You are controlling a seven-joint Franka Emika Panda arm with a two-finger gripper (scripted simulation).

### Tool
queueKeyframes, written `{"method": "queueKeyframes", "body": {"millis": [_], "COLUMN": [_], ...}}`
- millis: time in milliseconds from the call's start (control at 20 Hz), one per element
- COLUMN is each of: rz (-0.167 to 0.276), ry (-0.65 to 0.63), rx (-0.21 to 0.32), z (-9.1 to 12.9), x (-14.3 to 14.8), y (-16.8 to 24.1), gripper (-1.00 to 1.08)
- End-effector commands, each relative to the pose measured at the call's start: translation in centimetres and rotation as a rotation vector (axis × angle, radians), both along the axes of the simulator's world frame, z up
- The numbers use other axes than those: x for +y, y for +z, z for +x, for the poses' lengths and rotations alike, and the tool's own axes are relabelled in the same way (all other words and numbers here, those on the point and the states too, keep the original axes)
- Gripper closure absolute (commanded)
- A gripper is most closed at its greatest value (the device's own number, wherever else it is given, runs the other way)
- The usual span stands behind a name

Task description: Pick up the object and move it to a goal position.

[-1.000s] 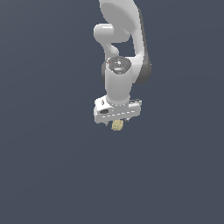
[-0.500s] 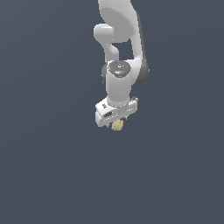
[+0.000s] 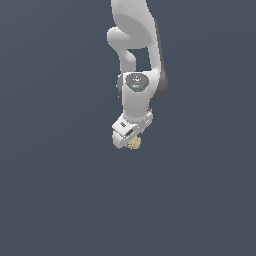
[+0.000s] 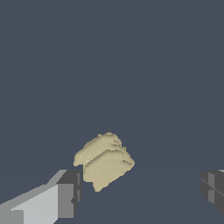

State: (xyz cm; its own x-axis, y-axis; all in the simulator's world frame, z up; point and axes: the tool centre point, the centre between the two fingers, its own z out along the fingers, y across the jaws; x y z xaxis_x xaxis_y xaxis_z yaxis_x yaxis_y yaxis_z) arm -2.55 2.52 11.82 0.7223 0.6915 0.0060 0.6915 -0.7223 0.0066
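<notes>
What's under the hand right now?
The tan lump, between the open fingers but off-centre, near one. The exterior view hides its upper part; contact with that finger is unclear.

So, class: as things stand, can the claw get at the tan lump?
Probably yes. In the wrist view the tan lump lies between the open claw's fingers, near one finger, with nothing else between them. Whether that finger touches it is unclear.

Tan-yellow object (image 4: 104,161), white hand (image 3: 131,141) with dark grey pads (image 4: 71,192).

matt, bumpy tan object (image 4: 104,161), smooth glossy white arm (image 3: 135,100), dull dark grey fingers (image 4: 72,188)
</notes>
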Motion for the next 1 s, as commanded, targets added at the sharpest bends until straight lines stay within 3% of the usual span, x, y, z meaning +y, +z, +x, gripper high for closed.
{"method": "queueKeyframes", "body": {"millis": [0, 550, 950], "rz": [-0.001, -0.004, -0.003], "ry": [0.074, 0.390, 0.545], "rx": [0.001, 0.007, 0.008], "z": [-0.4, -2.1, -3.0], "x": [0.1, 0.4, 0.7], "y": [-0.4, -2.2, -3.1], "gripper": [-0.92, -0.92, -0.92]}}
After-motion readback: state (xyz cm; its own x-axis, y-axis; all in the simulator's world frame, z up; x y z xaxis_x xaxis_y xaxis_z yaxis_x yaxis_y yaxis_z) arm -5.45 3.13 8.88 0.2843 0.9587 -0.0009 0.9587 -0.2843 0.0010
